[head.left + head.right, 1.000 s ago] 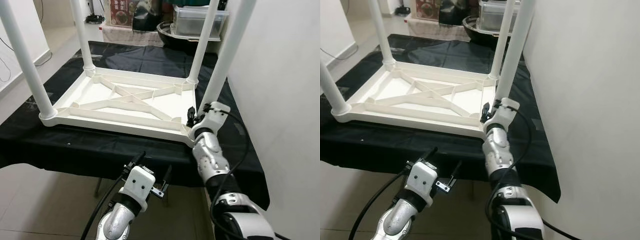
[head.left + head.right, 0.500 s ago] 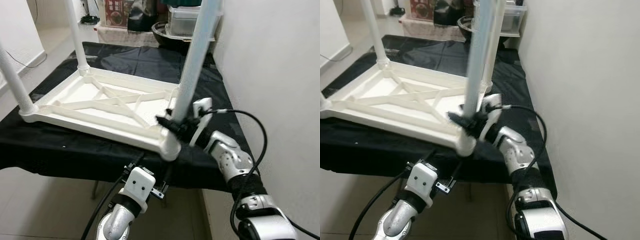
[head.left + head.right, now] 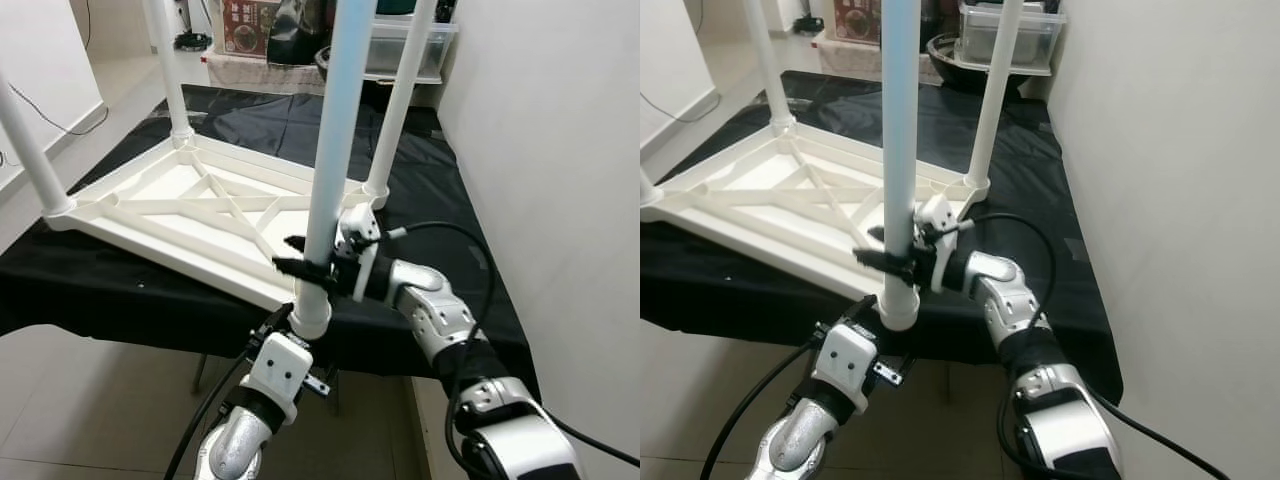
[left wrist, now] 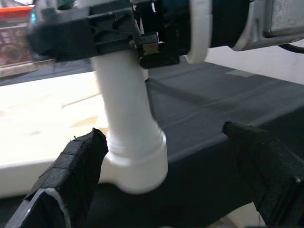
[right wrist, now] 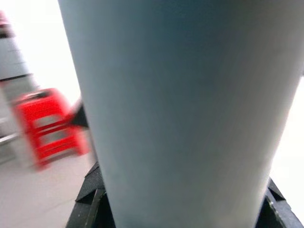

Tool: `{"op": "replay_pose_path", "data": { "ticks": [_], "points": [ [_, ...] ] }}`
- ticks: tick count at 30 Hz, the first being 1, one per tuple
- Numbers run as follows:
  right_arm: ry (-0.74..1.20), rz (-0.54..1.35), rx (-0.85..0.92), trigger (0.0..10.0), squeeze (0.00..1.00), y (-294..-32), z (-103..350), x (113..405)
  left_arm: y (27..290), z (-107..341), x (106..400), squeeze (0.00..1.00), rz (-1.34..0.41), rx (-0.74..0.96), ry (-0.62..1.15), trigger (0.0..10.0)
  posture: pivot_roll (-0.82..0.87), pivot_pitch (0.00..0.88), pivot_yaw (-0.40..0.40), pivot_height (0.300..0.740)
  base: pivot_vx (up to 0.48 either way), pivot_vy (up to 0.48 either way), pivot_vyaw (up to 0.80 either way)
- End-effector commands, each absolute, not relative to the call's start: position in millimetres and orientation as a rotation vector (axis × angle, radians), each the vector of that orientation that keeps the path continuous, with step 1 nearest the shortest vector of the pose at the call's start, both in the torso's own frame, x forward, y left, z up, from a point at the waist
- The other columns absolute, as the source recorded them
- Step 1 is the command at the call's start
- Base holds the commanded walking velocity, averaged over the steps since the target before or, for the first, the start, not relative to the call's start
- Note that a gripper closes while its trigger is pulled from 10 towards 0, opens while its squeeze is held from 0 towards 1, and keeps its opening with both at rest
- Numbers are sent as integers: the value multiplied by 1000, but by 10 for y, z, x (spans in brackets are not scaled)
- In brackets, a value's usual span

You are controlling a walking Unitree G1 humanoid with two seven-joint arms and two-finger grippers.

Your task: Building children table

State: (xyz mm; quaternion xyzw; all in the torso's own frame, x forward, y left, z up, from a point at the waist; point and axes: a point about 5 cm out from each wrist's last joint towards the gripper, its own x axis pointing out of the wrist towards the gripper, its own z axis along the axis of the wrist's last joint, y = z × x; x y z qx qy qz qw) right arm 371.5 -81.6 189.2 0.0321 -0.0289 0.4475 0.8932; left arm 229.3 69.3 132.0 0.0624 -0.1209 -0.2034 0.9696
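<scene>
The right gripper (image 3: 310, 268) pinches the near table leg (image 3: 328, 180) to swing the upturned tabletop (image 3: 180, 215) round; the left gripper (image 4: 161, 166), fingers spread, waits below.

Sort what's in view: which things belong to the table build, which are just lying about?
Job: upturned white tabletop; near leg, gripped by right tool; left tool, open below that corner.
Lying about: clear storage box; dark bowl.

Cut off above by the frame: all four white table legs (image 3: 335, 150). Sticking out past the near leg: fingertips of the right gripper (image 3: 305, 268). Blurred beyond reading: red stool (image 5: 45, 126) and box label (image 3: 243, 22).
</scene>
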Motion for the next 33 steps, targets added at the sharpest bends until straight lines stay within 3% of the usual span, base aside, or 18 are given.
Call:
{"op": "replay_pose_path", "data": {
  "ticks": [1, 2, 5, 8, 10, 12, 15, 16, 17, 21, 22, 23, 24, 25, 26, 30, 32, 33],
  "points": [
    [-47, 673, 134, 0, 0, -1057, 1858, 3835, 686, 1265, 2278, 0, -415, 128, -220, 10000, 111, 81, -92, 740, 0, 0, 0],
    [-42, 407, 168, 0, 0, -1264, 1828, 3909, 687, 1266, 2280, 0, -414, 128, -219, 10000, 105, 82, -89, 740, 0, 0, 0],
    [-34, 227, 190, 0, 0, -1414, 1795, 3939, 688, 1267, 2283, 0, -414, 128, -219, 10000, 103, 84, -89, 740, 0, 0, 0],
    [-18, -255, 249, 0, 0, -1736, 1604, 3832, 691, 1265, 2290, 0, -417, 129, -217, 10000, 101, 86, -84, 740, 0, 0, 0],
    [-18, -255, 249, 0, 0, -1736, 1604, 3832, 691, 1265, 2290, 0, -417, 129, -217, 10000, 101, 86, -84, 740, 0, 0, 0],
    [10, -430, 290, 0, 0, -1732, 1494, 3735, 692, 1264, 2292, 0, -417, 130, -217, 10000, 106, 86, -86, 740, 0, 0, 0],
    [46, -471, 311, 0, 0, -1634, 1430, 3694, 693, 1264, 2291, 0, -417, 131, -218, 10000, 105, 87, -85, 740, 0, 0, 0],
    [60, -433, 322, 6588, 0, -1530, 1419, 3711, 694, 1264, 2293, 0, -417, 131, -218, 10000, 108, 88, -86, 740, 0, 0, 0],
    [65, -394, 319, 10000, 0, -1452, 1421, 3727, 695, 1265, 2293, 0, -417, 132, -217, 10000, 108, 89, -85, 740, 0, 0, 0],
    [56, -318, 315, 10000, 0, -1321, 1452, 3767, 697, 1265, 2293, 0, -416, 132, -217, 10000, 108, 87, -86, 740, 0, 0, 0],
    [26, -278, 318, 10000, 1000, -1282, 1506, 3788, 700, 1264, 2292, 0, -416, 132, -217, 10000, 108, 90, -87, 740, 0, 0, 0],
    [-18, -232, 327, 10000, 1000, -1260, 1593, 3815, 701, 1266, 2292, 0, -415, 132, -217, 10000, 106, 90, -86, 740, 0, 0, 0],
    [-80, -146, 347, 10000, 0, -1225, 1719, 3845, 701, 1267, 2292, 0, -415, 132, -217, 10000, 106, 90, -86, 740, 0, 0, 0],
    [-80, -146, 347, 10000, 0, -1225, 1719, 3845, 701, 1267, 2292, 0, -415, 132, -217, 10000, 106, 90, -86, 740, 0, 0, 0],
    [-160, 20, 389, 10000, 0, -1170, 1899, 3877, 701, 1267, 2293, 0, -416, 132, -218, 10000, 102, 91, -85, 740, 0, 0, 0],
    [-205, 215, 412, 10000, 0, -1107, 2015, 3875, 701, 1268, 2295, 0, -416, 131, -218, 10000, 102, 91, -86, 740, 0, 0, 0],
    [-208, 530, 386, 10000, 0, -1037, 2078, 3812, 701, 1264, 2296, 0, -415, 129, -217, 10000, 100, 90, -85, 740, 0, 0, 0],
    [-167, 790, 345, 10000, 0, -1001, 2066, 3701, 695, 1265, 2296, 0, -416, 129, -218, 10000, 103, 91, -86, 740, 0, 0, 0]
  ]
}}
